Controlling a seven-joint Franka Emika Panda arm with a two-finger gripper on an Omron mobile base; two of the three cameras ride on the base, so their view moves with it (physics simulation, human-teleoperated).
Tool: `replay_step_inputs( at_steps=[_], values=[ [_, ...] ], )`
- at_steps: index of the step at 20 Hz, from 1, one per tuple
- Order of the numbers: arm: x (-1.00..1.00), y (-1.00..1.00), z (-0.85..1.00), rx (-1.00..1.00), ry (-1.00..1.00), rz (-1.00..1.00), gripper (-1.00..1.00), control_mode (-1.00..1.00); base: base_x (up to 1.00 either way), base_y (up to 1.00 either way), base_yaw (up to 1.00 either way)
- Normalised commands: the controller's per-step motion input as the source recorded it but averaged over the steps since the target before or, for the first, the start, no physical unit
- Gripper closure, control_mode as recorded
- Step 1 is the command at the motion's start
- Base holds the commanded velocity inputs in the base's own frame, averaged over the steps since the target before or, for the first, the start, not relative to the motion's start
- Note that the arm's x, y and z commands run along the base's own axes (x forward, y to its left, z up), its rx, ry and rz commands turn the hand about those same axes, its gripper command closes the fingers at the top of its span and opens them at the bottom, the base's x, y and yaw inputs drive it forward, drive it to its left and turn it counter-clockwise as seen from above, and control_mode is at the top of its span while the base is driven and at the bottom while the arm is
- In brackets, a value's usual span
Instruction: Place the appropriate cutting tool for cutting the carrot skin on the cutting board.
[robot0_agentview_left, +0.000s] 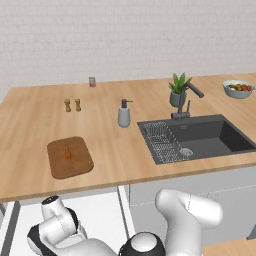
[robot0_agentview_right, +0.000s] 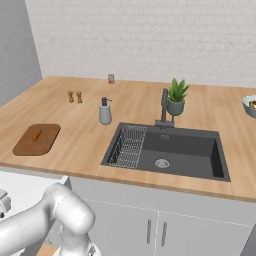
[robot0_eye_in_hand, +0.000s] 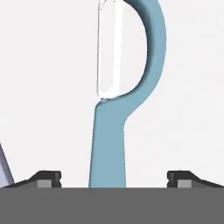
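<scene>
Between spread claw (robot0_eye_in_hand: 114, 177) fingertips, blue peeler (robot0_eye_in_hand: 118, 131), unlabelled

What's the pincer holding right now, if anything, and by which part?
Nothing yet. The pincer is open, its tips standing wide apart on either side of the peeler's handle without touching it. The peeler lies on a white surface.

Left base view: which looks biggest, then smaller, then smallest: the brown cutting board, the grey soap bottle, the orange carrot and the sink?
1. Dark rectangular sink
2. Dark brown wooden cutting board with rounded corners
3. Grey soap dispenser bottle with pump top
4. Tiny orange carrot piece, lying on the board
</scene>
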Motion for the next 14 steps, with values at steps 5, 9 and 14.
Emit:
replay_step_inputs(
  at_steps=[5,9,14],
  values=[
    [0.00,0.04,-0.20,0.00,-0.06,0.00,-1.00,-1.00,0.00,0.00,0.00],
    [-0.17,0.00,-0.41,0.00,-0.06,0.00,1.00,-1.00,0.00,0.00,0.00],
    [-0.45,0.00,-0.24,0.03,-0.20,0.00,1.00,-1.00,0.00,0.00,0.00]
  ],
)
